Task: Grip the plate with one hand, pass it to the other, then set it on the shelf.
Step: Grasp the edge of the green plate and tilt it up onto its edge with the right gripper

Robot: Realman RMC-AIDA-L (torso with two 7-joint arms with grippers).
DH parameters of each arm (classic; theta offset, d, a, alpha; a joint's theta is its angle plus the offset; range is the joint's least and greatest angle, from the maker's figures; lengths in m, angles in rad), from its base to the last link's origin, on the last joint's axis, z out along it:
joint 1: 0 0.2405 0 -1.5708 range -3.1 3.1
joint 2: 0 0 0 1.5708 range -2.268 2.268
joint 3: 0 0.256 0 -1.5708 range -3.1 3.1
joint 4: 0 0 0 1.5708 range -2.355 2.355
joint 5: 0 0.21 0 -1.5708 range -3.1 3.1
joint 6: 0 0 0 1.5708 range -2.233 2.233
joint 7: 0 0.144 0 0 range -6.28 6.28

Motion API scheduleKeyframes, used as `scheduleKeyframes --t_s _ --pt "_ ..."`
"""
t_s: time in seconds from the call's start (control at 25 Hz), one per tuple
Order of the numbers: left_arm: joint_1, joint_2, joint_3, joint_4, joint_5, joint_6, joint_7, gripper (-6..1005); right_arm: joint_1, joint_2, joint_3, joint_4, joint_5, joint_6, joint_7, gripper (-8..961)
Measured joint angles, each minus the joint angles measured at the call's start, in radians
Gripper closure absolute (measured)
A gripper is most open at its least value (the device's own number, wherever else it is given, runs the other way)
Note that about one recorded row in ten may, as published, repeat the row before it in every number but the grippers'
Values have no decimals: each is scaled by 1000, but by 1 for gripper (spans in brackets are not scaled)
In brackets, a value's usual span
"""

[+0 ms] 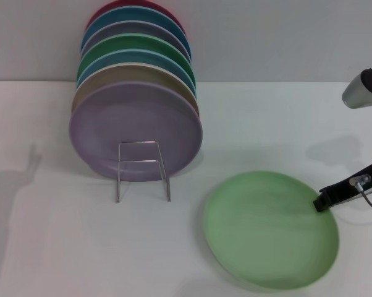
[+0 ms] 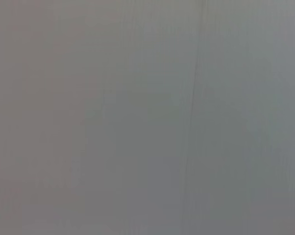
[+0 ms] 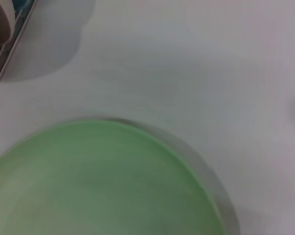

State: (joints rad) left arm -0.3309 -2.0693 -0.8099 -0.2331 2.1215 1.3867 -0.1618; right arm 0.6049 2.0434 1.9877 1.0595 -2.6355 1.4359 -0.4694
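1. You have the plate (image 1: 269, 230) on the white table (image 1: 62, 247), off to the right of the shelf (image 1: 143, 170).
2. Your right gripper (image 1: 322, 202) touches the plate's right rim.
3. Upright plates (image 1: 136, 124) fill the shelf, a lilac one foremost.

The plate (image 1: 269, 230) is round, pale mint-green and matte with a shallow raised rim; it occupies the lower right of the head view, on or just above the white surface, seemingly tilted slightly toward the camera, and fills the lower left of the right wrist view (image 3: 98, 181). The shelf (image 1: 143, 168) is a thin silvery wire rack with a squarish front loop, standing upright at centre left of the head view, well apart from the plate, and already loaded with upright plates.
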Motion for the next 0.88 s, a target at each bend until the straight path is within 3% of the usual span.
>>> scheduleKeyframes --t_s 0.32,0.64,0.88 --pt "2 0 0 0 0 0 -2 212 -22 4 -1 36 -8 -29 -10 922" --pt "3 0 0 -2 0 0 -2 214 -141 32 8 275 7 -116 -82 928" --pt "3 0 0 -9 0 0 -4 216 -197 33 -1 372 44 -224 -109 933"
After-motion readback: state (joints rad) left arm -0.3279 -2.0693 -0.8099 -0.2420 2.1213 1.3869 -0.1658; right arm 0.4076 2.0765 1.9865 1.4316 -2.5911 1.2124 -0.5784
